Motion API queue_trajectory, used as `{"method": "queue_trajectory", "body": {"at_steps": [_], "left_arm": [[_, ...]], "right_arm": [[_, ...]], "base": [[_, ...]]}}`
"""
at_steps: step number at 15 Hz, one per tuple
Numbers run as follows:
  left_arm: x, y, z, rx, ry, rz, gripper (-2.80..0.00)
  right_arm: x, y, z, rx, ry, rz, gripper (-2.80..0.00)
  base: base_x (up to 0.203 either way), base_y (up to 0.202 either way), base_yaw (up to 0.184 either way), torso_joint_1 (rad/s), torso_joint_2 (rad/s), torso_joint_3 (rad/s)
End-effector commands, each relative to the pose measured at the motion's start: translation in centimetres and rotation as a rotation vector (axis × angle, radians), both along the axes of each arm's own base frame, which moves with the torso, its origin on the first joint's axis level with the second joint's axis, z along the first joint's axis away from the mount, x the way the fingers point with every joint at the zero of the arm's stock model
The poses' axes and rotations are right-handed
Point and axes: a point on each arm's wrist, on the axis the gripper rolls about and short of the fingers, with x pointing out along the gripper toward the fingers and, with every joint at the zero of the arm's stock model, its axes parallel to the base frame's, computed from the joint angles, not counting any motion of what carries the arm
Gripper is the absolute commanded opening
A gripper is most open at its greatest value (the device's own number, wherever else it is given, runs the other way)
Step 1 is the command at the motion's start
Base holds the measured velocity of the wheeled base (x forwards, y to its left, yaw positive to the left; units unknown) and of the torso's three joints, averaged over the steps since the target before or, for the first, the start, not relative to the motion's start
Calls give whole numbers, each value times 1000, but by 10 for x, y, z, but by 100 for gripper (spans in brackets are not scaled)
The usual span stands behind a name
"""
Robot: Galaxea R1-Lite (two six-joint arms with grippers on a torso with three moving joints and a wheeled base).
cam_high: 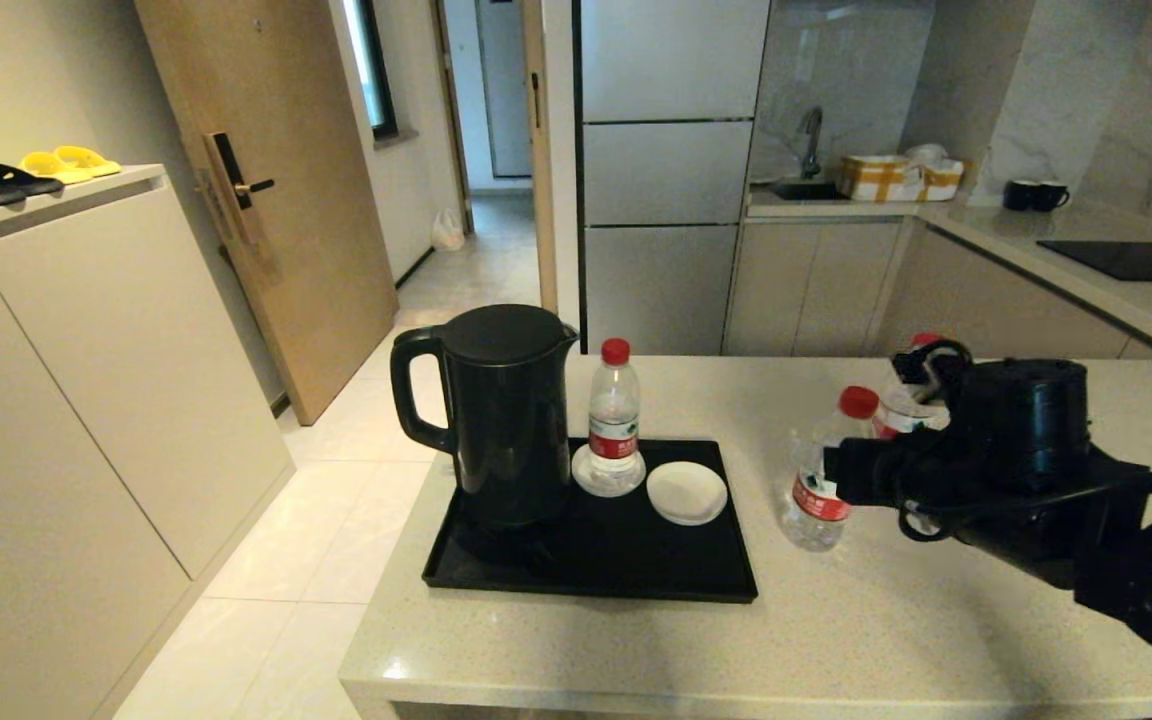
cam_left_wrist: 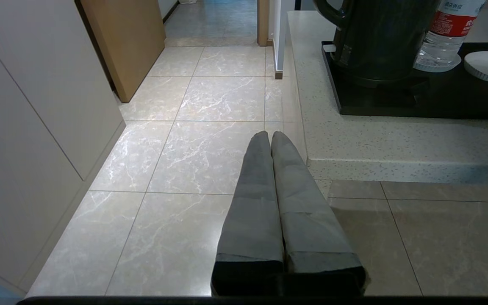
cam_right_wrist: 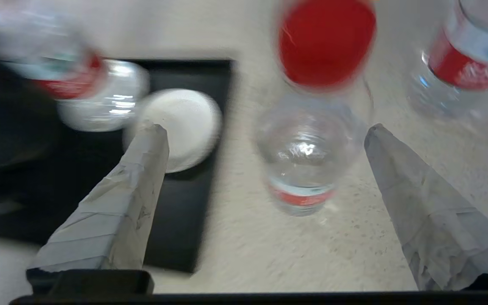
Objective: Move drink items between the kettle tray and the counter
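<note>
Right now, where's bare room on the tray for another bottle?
Free: the tray's front strip, and the empty saucer at its right. Crowded: the back, with kettle and bottle on its saucer. The open right pincer straddles a counter bottle.

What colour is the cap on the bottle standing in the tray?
Red. The cap tops the bottle beside the kettle, clearest in the head view.

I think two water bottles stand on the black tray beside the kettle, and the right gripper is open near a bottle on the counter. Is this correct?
Not quite: the head view shows only one bottle on the tray, beside the kettle. Two others stand on the counter. The right gripper is indeed open near the nearer bottle.
</note>
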Motion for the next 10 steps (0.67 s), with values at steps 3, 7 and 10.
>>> {"method": "queue_trajectory", "body": {"at_steps": [3, 7, 10], "left_arm": [[0, 0, 0, 0, 1, 0, -280], [0, 0, 0, 0, 1, 0, -280], [0, 0, 0, 0, 1, 0, -280]], "right_arm": [[-22, -4, 38, 73, -96, 66, 0], [-41, -4, 57, 145, -142, 174, 0], [-51, 7, 53, 148, -120, 242, -280]], "base": [[0, 0, 0, 0, 0, 0], [0, 0, 0, 0, 0, 0], [0, 0, 0, 0, 0, 0]]}}
